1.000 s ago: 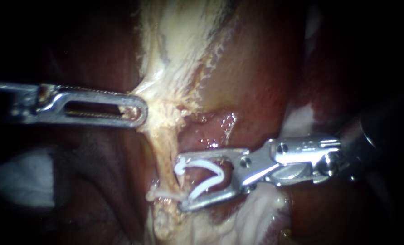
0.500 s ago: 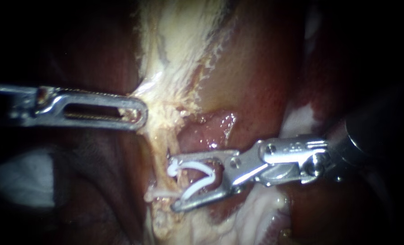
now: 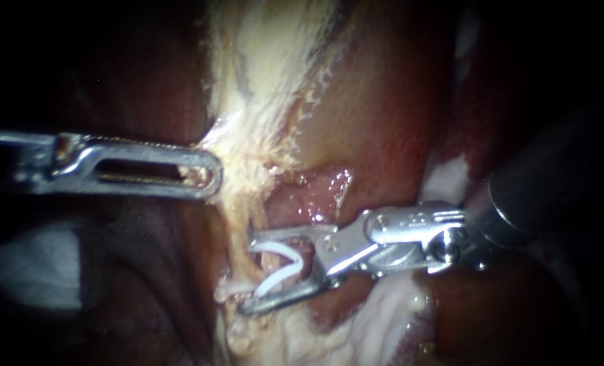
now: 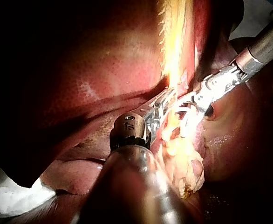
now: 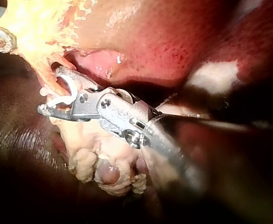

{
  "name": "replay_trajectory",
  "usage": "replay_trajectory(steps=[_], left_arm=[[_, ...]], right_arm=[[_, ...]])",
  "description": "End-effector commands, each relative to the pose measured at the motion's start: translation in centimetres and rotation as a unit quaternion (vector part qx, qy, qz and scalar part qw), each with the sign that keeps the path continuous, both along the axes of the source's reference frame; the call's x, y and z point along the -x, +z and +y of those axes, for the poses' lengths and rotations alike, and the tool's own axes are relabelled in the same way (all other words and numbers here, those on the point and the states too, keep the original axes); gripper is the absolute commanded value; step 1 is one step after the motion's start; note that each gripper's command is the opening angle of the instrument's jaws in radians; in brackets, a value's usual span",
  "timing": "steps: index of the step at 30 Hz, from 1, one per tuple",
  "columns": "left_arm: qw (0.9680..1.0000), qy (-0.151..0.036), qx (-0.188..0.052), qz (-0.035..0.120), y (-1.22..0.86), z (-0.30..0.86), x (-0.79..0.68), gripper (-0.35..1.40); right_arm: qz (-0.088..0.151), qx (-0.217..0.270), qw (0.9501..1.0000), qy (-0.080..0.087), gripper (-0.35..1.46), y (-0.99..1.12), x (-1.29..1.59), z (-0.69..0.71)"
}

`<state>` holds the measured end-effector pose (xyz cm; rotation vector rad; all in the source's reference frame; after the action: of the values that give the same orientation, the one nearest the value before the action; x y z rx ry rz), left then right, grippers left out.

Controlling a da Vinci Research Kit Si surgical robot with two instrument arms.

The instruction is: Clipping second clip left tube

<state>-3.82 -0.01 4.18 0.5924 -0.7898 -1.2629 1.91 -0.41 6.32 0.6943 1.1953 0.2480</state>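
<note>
1. My left instrument [image 3: 203,177] lay level, and its pincer was clenched on the edge of the pale tissue [image 3: 261,81] where that tissue narrowed. I judged that it held there to draw the tissue sideways, so that the strands below stayed taut and exposed.
2. The left tube [image 3: 242,224] ran down from that grip as a thin yellowish strand. It lay between the left instrument above and the tip of the right instrument below.
3. A seated clip [image 3: 232,290], small and white, crossed the tube low down.
4. My right instrument [image 3: 246,274] came in from the right. Its pincer stood spread wide, yet it was grasping an open white clip [image 3: 281,279], with each jaw carrying one arm of it.
5. The mouth of that clip faced the tube, and the tips of the jaws reached the strand, one above the seated clip and one at or below its level. Whether the seated clip lay inside the mouth or behind it, I could not tell.
6. In the right wrist view the far jaw seemed to hook past the strand, so the tube was probably entering the mouth. The clip had not yet been squeezed.
7. I judged that the next move called for the tube to sit deep in the clip's throat, apart from the seated clip. The risks were catching loose pale tissue or landing on the seated clip.
</note>
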Motion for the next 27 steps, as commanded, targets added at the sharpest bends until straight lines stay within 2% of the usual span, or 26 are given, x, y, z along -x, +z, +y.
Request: replay_trajectory(steps=[1, 4, 10, 16, 27], left_arm=[[1.0000, 0.000, 0.000, 0.000, 0.01, 0.00, 0.00, -0.35], [1.0000, 0.000, 0.000, 0.000, 0.01, 0.00, 0.00, -0.35], [1.0000, 0.000, 0.000, 0.000, 0.02, 0.01, 0.00, -0.35], [1.0000, 0.001, 0.000, 0.000, 0.04, 0.02, -0.01, -0.35], [1.0000, 0.000, 0.000, 0.000, 0.04, 0.02, 0.00, -0.35]], right_arm=[[0.004, -0.001, 1.0000, -0.004, 0.58, -0.01, 0.00, 0.00], [0.008, -0.009, 0.9999, -0.009, 0.58, -0.04, -0.01, -0.01], [0.038, -0.039, 0.9983, -0.019, 0.58, -0.06, -0.02, -0.02], [0.055, -0.054, 0.9966, -0.029, 0.58, -0.07, -0.09, -0.05], [0.048, -0.059, 0.9969, -0.021, 0.57, -0.02, -0.28, -0.14]])
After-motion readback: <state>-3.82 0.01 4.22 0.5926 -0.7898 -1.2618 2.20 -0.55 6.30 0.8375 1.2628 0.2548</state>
